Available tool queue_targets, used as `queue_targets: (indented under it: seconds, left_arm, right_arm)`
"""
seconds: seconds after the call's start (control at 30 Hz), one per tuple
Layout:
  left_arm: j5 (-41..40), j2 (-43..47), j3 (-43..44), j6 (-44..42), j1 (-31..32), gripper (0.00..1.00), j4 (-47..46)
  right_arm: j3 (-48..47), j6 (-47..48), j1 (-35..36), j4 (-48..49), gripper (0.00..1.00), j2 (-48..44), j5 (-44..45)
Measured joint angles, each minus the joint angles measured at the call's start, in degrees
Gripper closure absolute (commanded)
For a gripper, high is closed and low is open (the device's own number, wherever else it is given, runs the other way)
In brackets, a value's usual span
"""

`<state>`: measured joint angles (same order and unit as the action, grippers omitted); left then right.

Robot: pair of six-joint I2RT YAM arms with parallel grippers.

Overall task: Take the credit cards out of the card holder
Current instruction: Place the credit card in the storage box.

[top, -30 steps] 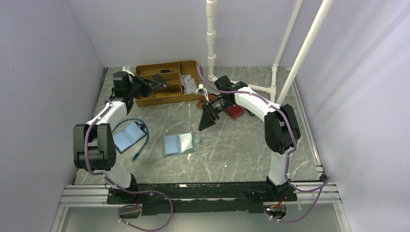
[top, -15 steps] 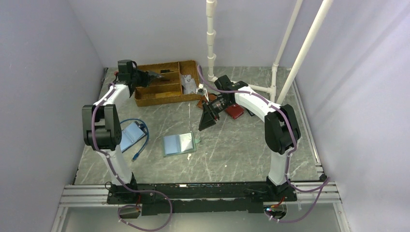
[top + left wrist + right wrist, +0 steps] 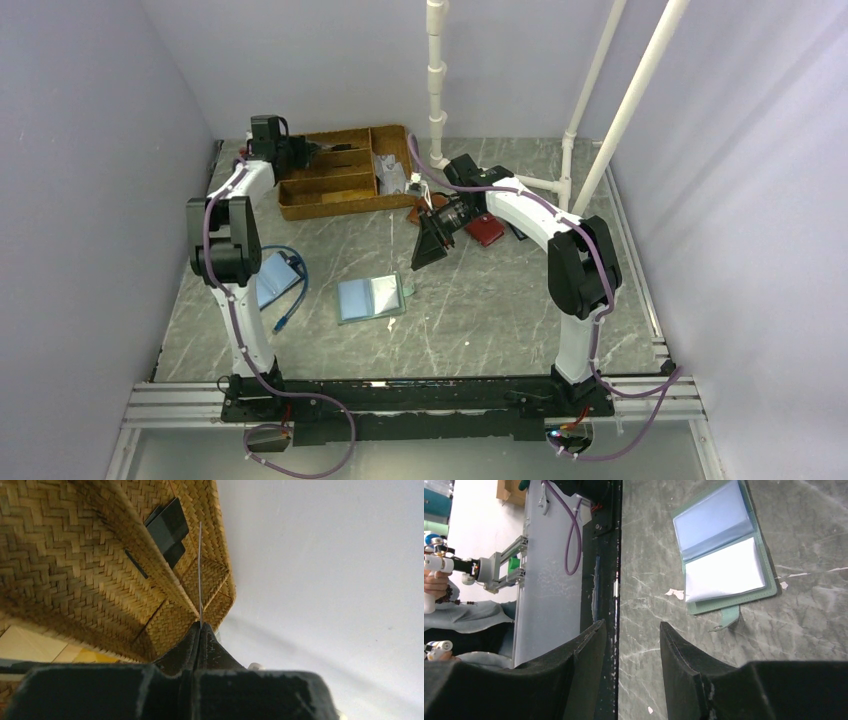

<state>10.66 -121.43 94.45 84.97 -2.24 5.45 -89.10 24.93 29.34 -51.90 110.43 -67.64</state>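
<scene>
The card holder (image 3: 372,297) is laid open on the counter (image 3: 480,320), mid-front. Beyond it, the right tool (image 3: 631,645) is held open and empty. In the far woven tray (image 3: 330,210), dark flat items (image 3: 167,527) are lodged in one compartment. Over it, the left tool (image 3: 200,627) is clamped on a thin credit card (image 3: 200,570), seen edge-on.

Light blue card holder (image 3: 372,298), green edge; tan herringbone tray (image 3: 330,209), grey marbled table (image 3: 480,300)

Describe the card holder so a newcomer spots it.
On the grey marbled table, in front of the woven tray, the card holder lies open near the middle. Unlike the plain blue piece with a cable beside it, it has a greenish edge and tab.
</scene>
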Motion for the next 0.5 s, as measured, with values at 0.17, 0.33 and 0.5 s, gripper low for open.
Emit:
queue_targets:
  seconds: [0.17,0.33,0.5]
  left_arm:
    - [0.0,-4.4,3.4,2.4,-0.2,1.00,-0.8]
    - [0.0,-8.7,5.7,4.4,-0.4,1.00,-1.3]
    - [0.0,-11.7,9.3,5.7,-0.5,1.00,-1.3]
  right_arm:
    - [0.0,0.4,0.0,-0.5,0.54,0.0,0.3]
    - [0.0,0.5,0.0,-0.6,0.54,0.0,0.3]
    - [0.0,0.6,0.0,-0.7,0.54,0.0,0.3]
